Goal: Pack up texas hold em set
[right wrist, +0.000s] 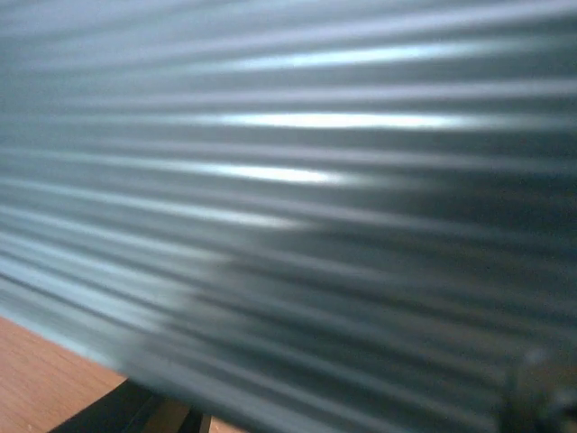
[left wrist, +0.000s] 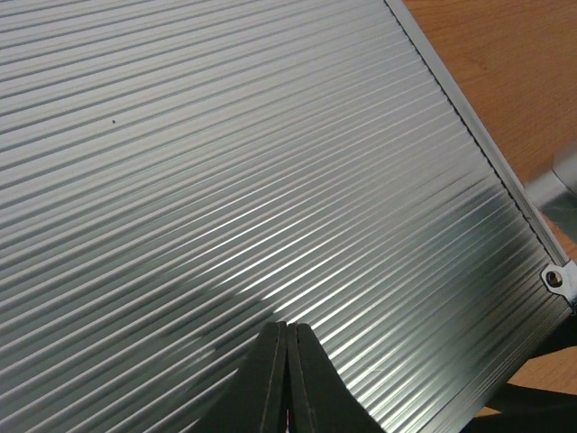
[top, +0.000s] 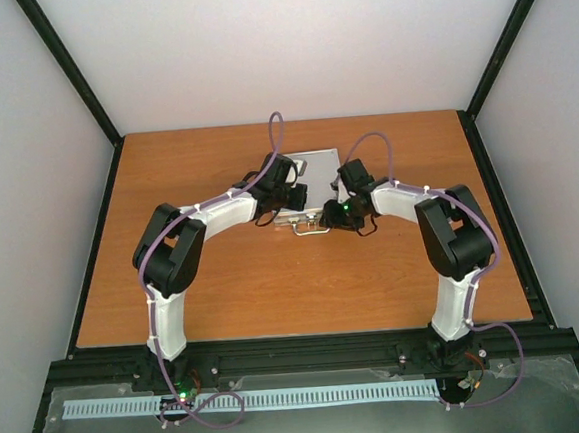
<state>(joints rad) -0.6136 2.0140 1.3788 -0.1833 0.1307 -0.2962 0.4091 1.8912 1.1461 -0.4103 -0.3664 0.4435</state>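
Note:
The texas hold em set shows only as a small silver ribbed aluminium case (top: 313, 164), lying flat with its lid down in the middle of the wooden table. Its handle (top: 311, 229) points toward the arms, and its contents are hidden. My left gripper (left wrist: 287, 327) is shut, with its tips resting on the ribbed lid (left wrist: 225, 162) and nothing between them. My right gripper (top: 335, 214) is at the case's front right corner. Its wrist view is filled by the blurred ribbed case (right wrist: 315, 180), and its jaws show only at the bottom edge.
The wooden table (top: 224, 282) stretches around the case, bordered by a black frame and white walls. A rounded metal corner with a rivet (left wrist: 556, 279) marks the case's edge in the left wrist view. A strip of table (right wrist: 45, 361) shows under the case.

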